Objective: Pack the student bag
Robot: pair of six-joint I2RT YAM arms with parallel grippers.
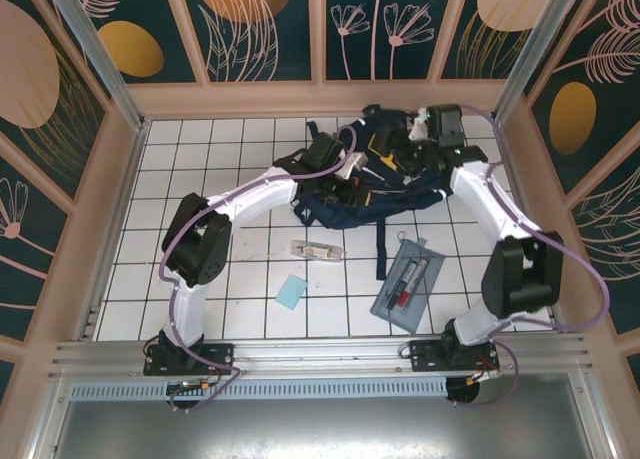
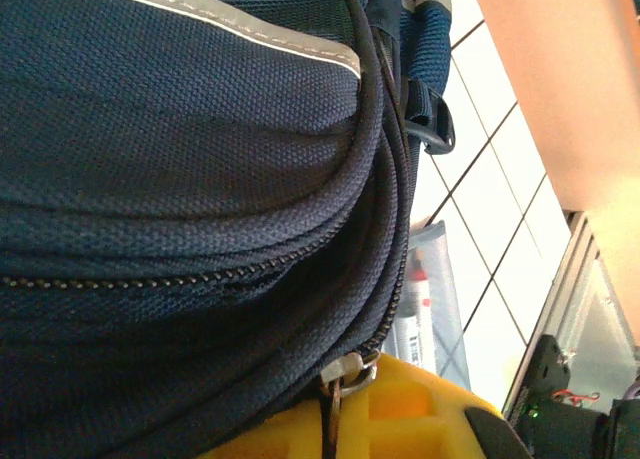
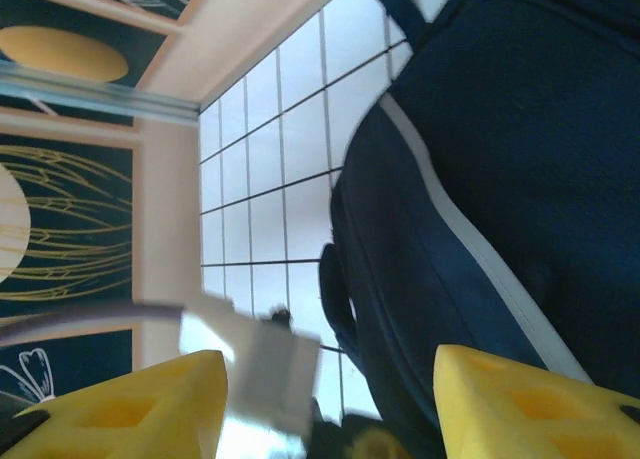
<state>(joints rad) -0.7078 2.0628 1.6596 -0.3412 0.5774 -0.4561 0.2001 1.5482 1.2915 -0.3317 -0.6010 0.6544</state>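
The left claw (image 2: 335,424) is clamped shut at the zip of the student bag (image 2: 180,159). The metal zip pull (image 2: 340,374) runs down into the seam between its yellow fingers, and navy fabric bulges right over them. The right claw (image 3: 330,404) has its fingers apart with nothing gripped. The bag's white-striped side lies just beside its right finger; I cannot tell whether they touch.

From above, a grey pencil case (image 1: 408,284) with pens inside lies nearest the front edge of the bench (image 1: 200,179), right of centre. A pale blue square (image 1: 291,292) lies to its left, and a small clear item (image 1: 315,249) a little further in. Beyond them the bag sits by the far edge, right of the middle, with the left claw and the right claw close together near its middle. A dark strap (image 1: 380,249) trails toward the pencil case.

The top view is too coarse to show the zip. The left wrist view shows its teeth close up, with the pencil case past the bag. The right wrist view shows a dark loop on the bag's side.
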